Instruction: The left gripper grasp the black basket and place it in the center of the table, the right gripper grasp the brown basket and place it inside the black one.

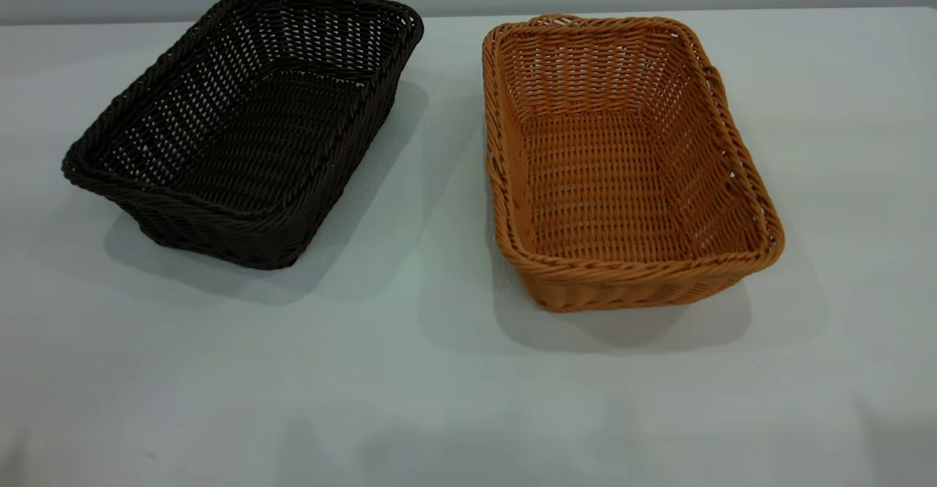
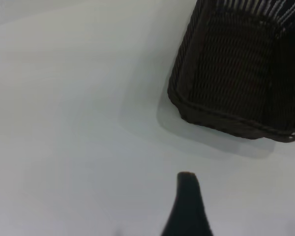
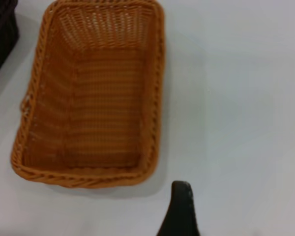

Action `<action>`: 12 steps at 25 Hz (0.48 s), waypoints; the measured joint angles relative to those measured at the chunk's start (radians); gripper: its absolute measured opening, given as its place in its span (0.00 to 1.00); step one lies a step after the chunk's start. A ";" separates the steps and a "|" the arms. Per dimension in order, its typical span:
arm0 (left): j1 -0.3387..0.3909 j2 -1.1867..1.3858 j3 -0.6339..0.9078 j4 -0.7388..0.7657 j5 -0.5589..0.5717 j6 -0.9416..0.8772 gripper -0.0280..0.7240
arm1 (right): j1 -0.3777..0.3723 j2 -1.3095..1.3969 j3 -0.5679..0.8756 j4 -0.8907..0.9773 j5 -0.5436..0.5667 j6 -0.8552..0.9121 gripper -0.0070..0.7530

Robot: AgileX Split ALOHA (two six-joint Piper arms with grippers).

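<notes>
The black basket (image 1: 245,117) stands on the white table (image 1: 410,399) at the back left, turned at an angle. The brown basket (image 1: 622,165) stands to its right, a gap between them. Both are empty. Neither arm shows in the exterior view. In the left wrist view, my left gripper (image 2: 233,196) hangs above bare table short of the black basket (image 2: 236,73); only one dark finger (image 2: 188,206) shows, with nothing beside it. In the right wrist view, my right gripper (image 3: 233,201) hangs beside the brown basket (image 3: 93,98), also with one finger (image 3: 181,209) showing.
The table's far edge (image 1: 805,9) meets a grey wall just behind the baskets. Bare tabletop lies in front of both baskets and between them. A corner of the black basket (image 3: 0,34) shows in the right wrist view.
</notes>
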 joint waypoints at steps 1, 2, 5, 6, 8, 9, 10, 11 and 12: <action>0.000 0.044 -0.008 0.000 -0.023 0.006 0.72 | 0.000 0.061 -0.007 0.051 -0.021 -0.036 0.72; 0.000 0.079 -0.015 0.000 -0.047 0.008 0.72 | 0.001 0.124 -0.015 0.108 -0.037 -0.076 0.72; 0.000 0.199 -0.037 0.000 -0.119 0.009 0.72 | 0.044 0.305 -0.058 0.288 -0.059 -0.197 0.72; 0.000 0.232 -0.046 0.000 -0.140 0.009 0.72 | 0.075 0.359 -0.073 0.353 -0.067 -0.239 0.72; 0.000 0.302 -0.070 0.000 -0.171 0.009 0.72 | 0.144 0.492 -0.101 0.457 -0.080 -0.296 0.73; 0.000 0.325 -0.083 0.000 -0.183 0.009 0.72 | 0.181 0.559 -0.110 0.503 -0.083 -0.311 0.73; 0.000 0.349 -0.093 0.000 -0.191 0.009 0.72 | 0.216 0.615 -0.119 0.548 -0.085 -0.309 0.73; 0.000 0.368 -0.102 0.000 -0.198 0.009 0.72 | 0.240 0.680 -0.125 0.590 -0.085 -0.287 0.73; 0.000 0.380 -0.106 0.000 -0.210 0.009 0.72 | 0.263 0.742 -0.127 0.645 -0.084 -0.250 0.74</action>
